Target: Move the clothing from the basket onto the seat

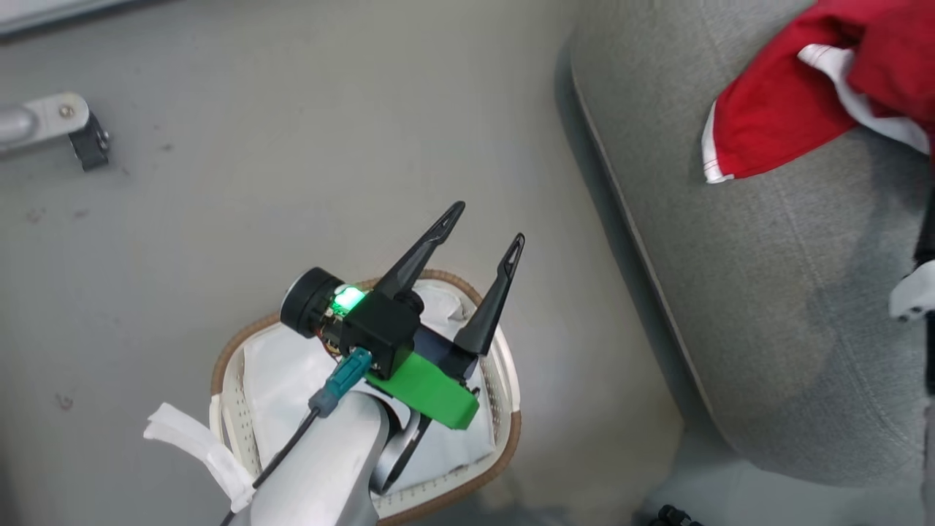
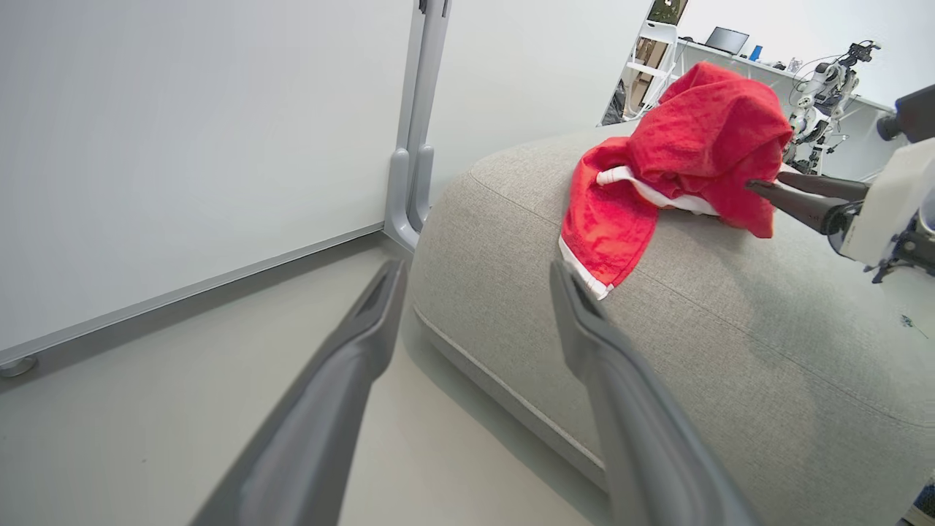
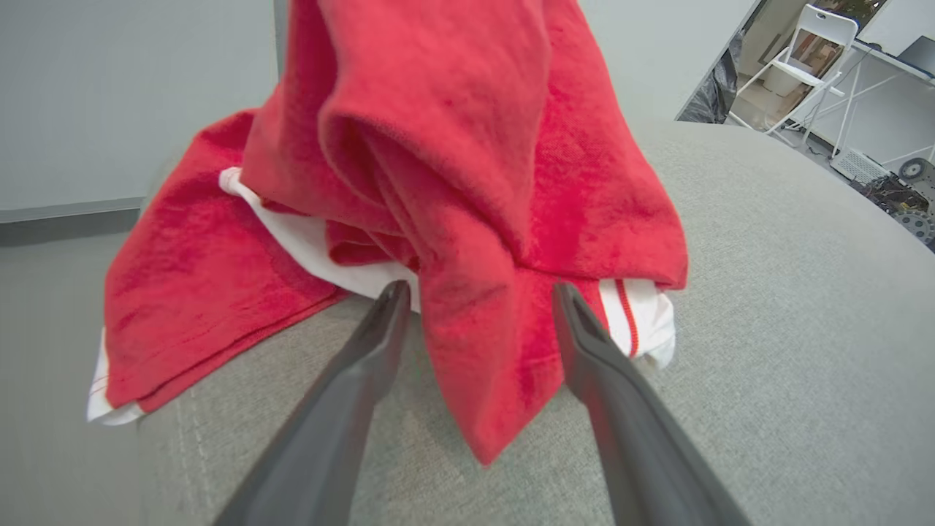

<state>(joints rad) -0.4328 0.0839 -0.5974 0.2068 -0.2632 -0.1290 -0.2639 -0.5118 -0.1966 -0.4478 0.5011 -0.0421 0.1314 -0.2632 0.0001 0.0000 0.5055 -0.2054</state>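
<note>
Wide-spread right jaws straddle a hanging fold of the clothing (image 3: 467, 146) heaped on the seat (image 3: 767, 329) near its edge, while my left jaws gape over the basket (image 1: 504, 380); a fingertip snagging on withdrawal could drag it off.

The left forearm (image 1: 329, 467) rises from the near edge of the head view and ends in a black wrist block (image 1: 380, 325) with a lit green lamp. From it the left gripper (image 1: 488, 225) points toward the far right, its two long dark fingers spread wide. The right gripper (image 3: 478, 286) is further right, its jaws also wide apart in its own wrist view. In the left wrist view its fingers (image 2: 796, 203) lie nearly level and point left, ahead of a white wrist housing (image 2: 887, 197).
</note>
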